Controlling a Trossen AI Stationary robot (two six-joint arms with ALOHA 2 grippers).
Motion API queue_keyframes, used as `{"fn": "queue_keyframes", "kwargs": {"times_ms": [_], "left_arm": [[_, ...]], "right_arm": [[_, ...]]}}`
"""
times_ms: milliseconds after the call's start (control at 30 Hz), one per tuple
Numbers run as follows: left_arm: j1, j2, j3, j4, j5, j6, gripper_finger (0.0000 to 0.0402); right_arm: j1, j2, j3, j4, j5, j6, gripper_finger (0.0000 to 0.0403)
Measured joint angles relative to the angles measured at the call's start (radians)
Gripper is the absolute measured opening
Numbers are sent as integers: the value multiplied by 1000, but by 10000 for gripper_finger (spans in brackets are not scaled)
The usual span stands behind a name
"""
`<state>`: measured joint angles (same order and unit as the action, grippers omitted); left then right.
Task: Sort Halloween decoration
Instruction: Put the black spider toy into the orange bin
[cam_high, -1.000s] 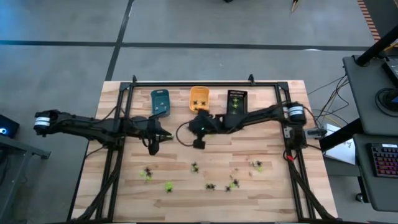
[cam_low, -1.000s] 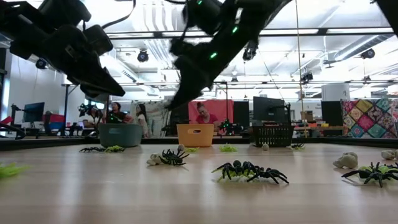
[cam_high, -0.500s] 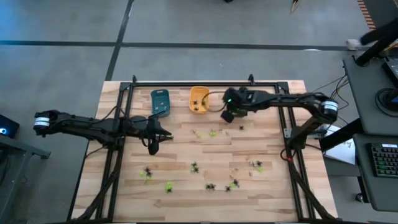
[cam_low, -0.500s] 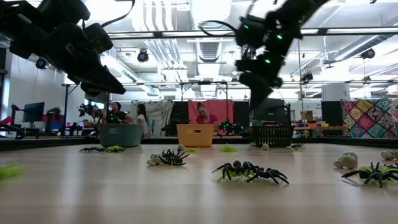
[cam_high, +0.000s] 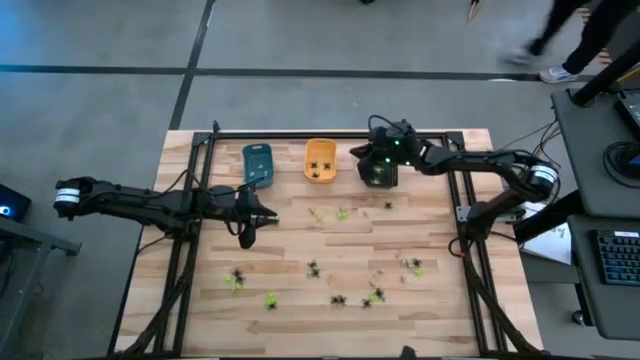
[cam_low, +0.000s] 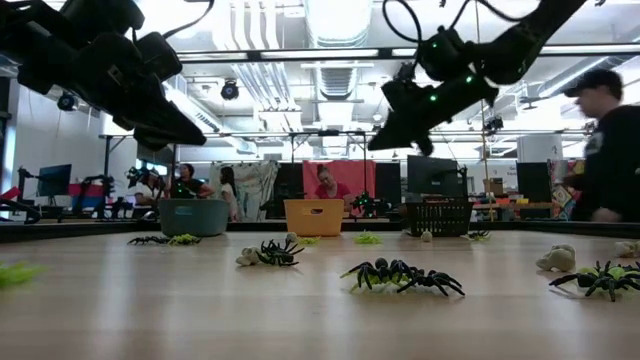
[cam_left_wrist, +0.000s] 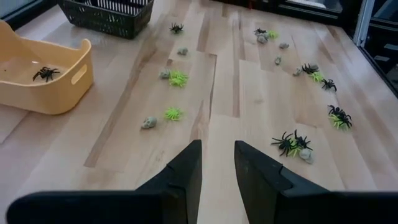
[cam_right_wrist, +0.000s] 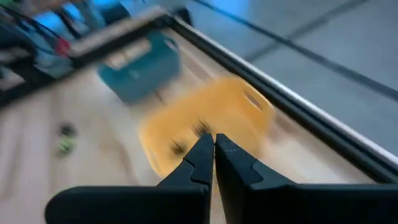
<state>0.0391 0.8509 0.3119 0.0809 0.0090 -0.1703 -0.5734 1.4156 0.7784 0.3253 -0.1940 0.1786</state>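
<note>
Little is sorted: some tiny black plastic spiders lie in the orange plastic tray (cam_high: 320, 160) at twelve o'clock; most plastic spiders (cam_high: 340, 298) remain scattered toward six. The left gripper (cam_left_wrist: 217, 163) hangs partly open and empty; the right gripper (cam_right_wrist: 213, 148) is pinched closed, seemingly empty.

On the pale wood table (cam_high: 300, 240) sit a teal tray (cam_high: 257, 164), an orange tray (cam_high: 320, 160), a black basket (cam_left_wrist: 112, 15), and black and yellow-green spiders and whitish skulls (cam_high: 340, 298).

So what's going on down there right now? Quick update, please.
Right end effector shut, empty, above black tray. Left end effector slightly open, empty, hovering mid-table. Spiders scattered on table; some in orange tray. Nothing blocking.
</note>
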Motion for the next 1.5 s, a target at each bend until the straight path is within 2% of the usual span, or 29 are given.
{"fn": "queue_keyframes", "kwargs": {"times_ms": [133,233,333,400,533,633,700,833,900,1067,1167,1500], "left_arm": [[0,0,0,2,0,0,77],[0,0,0,2,0,-2,77],[0,0,0,1,0,-3,77],[0,0,0,-2,0,-3,77],[0,0,0,-3,0,4,77],[0,0,0,-3,-1,18,77],[0,0,0,-3,-3,25,77],[0,0,0,-3,-9,27,77],[0,1,0,-3,-9,27,77],[0,1,0,-3,-9,30,77],[0,1,0,-5,-9,33,77],[0,2,0,-10,-9,38,77]], "right_arm": [[-2,88,16,167,-44,32,8],[-2,145,58,164,-56,34,8],[-2,175,103,89,-75,43,8],[-1,177,149,-29,-60,50,8],[7,181,296,-428,22,39,8],[34,209,417,-695,36,-8,8],[62,233,485,-845,30,-130,8],[115,272,553,-1078,34,-531,9],[133,284,558,-1091,38,-599,9],[161,303,571,-1066,48,-621,11],[179,318,571,-1036,111,-624,27],[189,395,573,-986,150,-582,162]]}}
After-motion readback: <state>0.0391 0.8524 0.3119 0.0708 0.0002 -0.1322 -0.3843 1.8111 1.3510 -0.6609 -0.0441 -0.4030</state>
